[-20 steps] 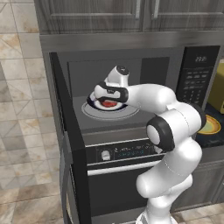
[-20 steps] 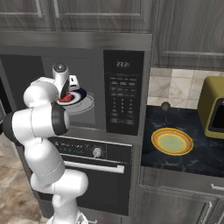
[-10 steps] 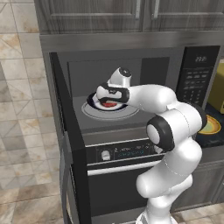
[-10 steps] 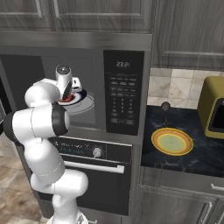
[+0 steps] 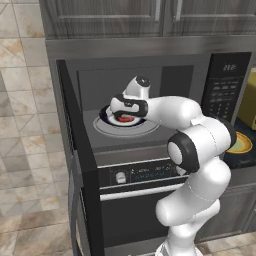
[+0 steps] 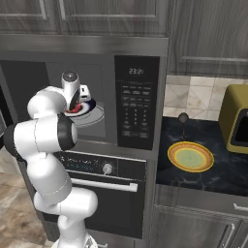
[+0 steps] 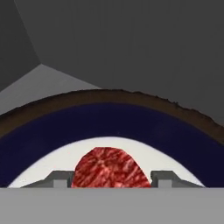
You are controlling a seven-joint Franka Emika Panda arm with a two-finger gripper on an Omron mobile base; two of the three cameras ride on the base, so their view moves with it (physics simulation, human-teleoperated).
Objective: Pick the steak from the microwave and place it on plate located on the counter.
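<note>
So my pincer is reaching into the open microwave, right down over the blue plate sitting on the glass turntable. The steak lies on the white middle of that blue plate, and in the hand view it sits dead centre between my two fingertips, one tip on each side of it. The tips look level with the meat's near edge, against either side of it, so I'd call the pincer closed on the steak. The pads are touching the meat, though the bottom of that view cuts it off.

From the left base view the steak shows as a red sliver just under my hand, with the blue rim peeking out to the side. Right base view has the same thing: steak tucked beneath the hand, inside the microwave.

The yellow plate is well apart from all this, out on the dark counter to the right of the microwave, near the yellow appliance.
</note>
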